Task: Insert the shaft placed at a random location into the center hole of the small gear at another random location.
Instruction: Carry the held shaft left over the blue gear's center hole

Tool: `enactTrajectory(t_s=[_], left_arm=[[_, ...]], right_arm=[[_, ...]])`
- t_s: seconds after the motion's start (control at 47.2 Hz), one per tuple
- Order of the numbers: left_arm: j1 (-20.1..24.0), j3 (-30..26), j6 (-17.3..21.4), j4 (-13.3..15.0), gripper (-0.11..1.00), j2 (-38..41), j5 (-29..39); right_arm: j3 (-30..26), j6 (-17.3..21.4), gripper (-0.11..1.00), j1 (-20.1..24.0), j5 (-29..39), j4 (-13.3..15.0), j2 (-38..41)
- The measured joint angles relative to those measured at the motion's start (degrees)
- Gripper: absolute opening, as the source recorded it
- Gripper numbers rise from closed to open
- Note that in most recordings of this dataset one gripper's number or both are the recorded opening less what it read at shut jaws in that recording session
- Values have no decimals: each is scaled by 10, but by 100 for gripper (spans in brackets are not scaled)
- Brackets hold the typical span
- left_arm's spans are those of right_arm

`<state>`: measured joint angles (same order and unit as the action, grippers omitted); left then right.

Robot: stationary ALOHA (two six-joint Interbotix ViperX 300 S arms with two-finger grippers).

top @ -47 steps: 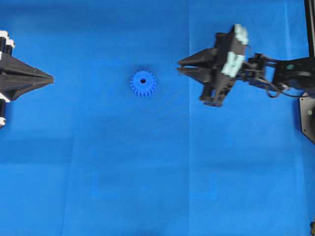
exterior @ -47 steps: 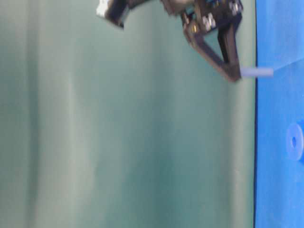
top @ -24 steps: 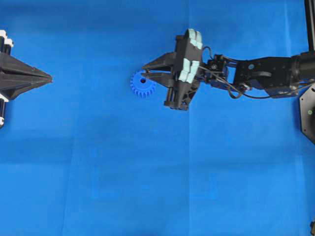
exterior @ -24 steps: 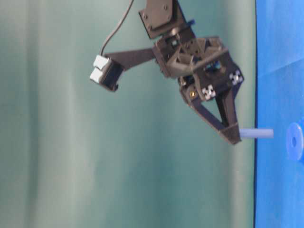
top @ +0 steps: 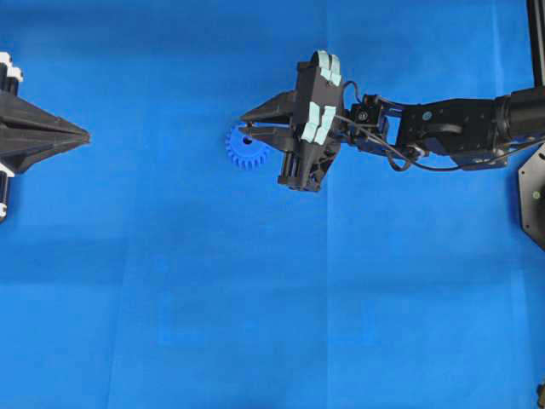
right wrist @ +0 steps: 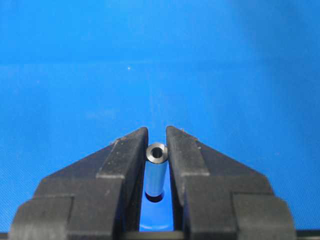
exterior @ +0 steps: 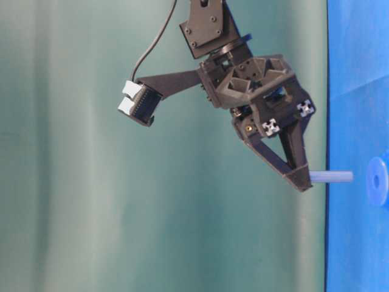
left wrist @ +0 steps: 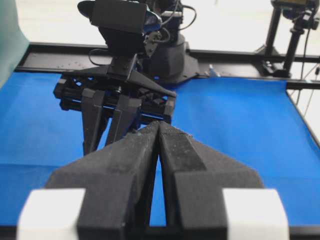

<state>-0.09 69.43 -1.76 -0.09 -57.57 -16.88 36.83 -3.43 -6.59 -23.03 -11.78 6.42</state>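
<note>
Both arms matte black plastic; right end effector (top: pixel 244 135) has tapered wedge fingers (right wrist: pixel 120 165), pale teal tape patches, silver screws, thin black cables. Left end effector (left wrist: pixel 159 131) same black wedges, white blocks behind.

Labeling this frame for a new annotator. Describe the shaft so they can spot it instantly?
Start at the blue table cover and follow the black right arm to its end effector, over the small gear. Clamped between its two black fingers is the shaft, a short light blue tube with a hollow end. It is the pale blue piece; everything around it is deeper blue or black.
</note>
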Motion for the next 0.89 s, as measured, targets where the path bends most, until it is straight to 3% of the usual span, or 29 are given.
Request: enactTrajectory(t_s=[0.382,0.891], left_arm=[[0,0,-1,0,0,0,1],[0,0,0,0,0,0,7]], right_arm=[[-4,0,2,0,-25,0,47],[-4,-5,2,0,-27,7,24]])
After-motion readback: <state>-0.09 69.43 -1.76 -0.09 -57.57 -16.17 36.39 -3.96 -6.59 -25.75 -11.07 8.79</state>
